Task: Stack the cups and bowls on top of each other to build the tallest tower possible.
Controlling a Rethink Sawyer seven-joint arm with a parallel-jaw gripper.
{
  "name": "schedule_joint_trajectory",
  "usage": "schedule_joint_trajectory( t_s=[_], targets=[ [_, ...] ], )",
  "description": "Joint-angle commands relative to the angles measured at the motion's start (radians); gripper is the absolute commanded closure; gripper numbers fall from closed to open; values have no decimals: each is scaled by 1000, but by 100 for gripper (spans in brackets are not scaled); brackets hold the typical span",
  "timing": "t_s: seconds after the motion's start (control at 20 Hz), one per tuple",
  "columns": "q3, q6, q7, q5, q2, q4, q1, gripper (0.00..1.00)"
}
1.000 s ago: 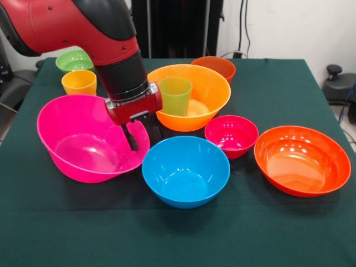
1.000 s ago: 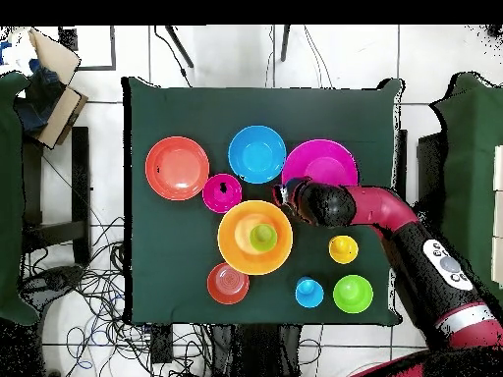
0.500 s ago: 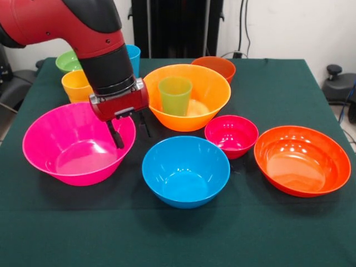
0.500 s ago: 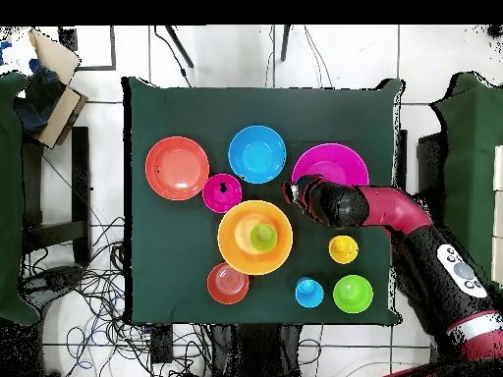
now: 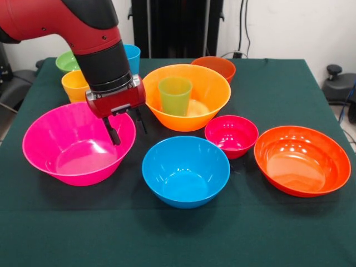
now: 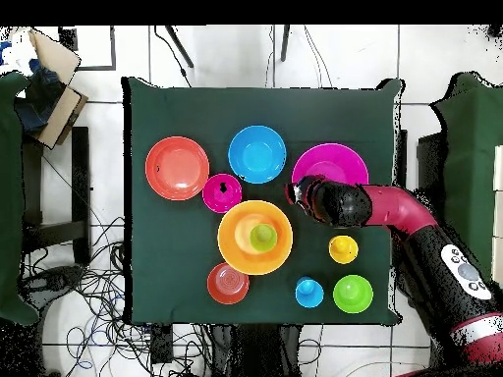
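The red and black arm slants down from the upper left, its gripper (image 5: 124,124) pointing down with fingers spread — one inside the glossy big pink plastic bowl (image 5: 67,150), one outside, straddling its rim without clamping it. Since half a second ago the gripper has risen slightly; the pink bowl sits level. The green plastic tumbler (image 5: 175,94) stands in the big orange bowl (image 5: 208,92), just beside the gripper.
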Motion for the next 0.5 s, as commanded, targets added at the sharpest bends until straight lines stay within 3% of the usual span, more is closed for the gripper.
schedule_joint_trajectory(
  t_s=[0.05, 0.5],
  targets=[
    [20, 139, -227, -27, -41, -52, 18, 0],
    [16, 124, -201, -40, -33, -71, 37, 0]
  ],
)
